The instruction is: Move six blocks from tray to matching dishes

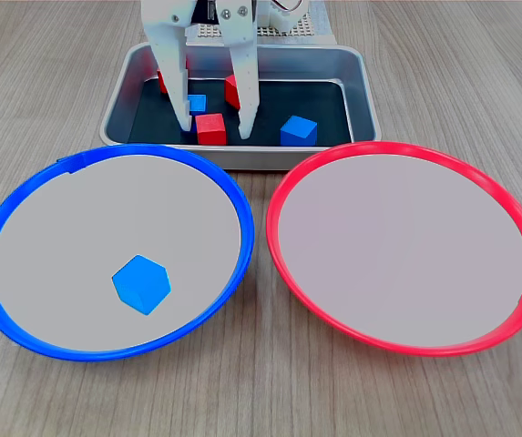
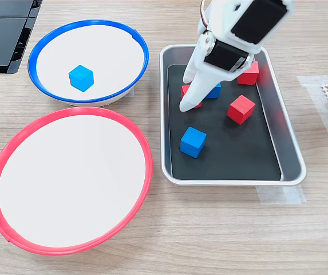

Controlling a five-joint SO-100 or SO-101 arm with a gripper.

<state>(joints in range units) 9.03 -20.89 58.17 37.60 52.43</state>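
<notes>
Over the tray (image 1: 356,77) | gripper (image 1: 215,132) held spread, straddling a red block (image 1: 210,128) | one blue block (image 1: 141,283) lies in blue-rimmed dish (image 1: 24,205) | fingers are best lowered squarely before closing

A pale wood-grain counter (image 1: 443,73) carries a rectangular silver metal tray (image 1: 361,91), a blue-rimmed round dish (image 1: 5,228) and a red-rimmed round dish (image 1: 283,191).

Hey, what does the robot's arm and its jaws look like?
The arm is white plastic with black motor blocks set into it. Its gripper has two long white jaws that taper to narrow tips, with small screw holes near their tops in the first exterior view. A thin reddish cable loops at its upper end in the second exterior view.
</notes>
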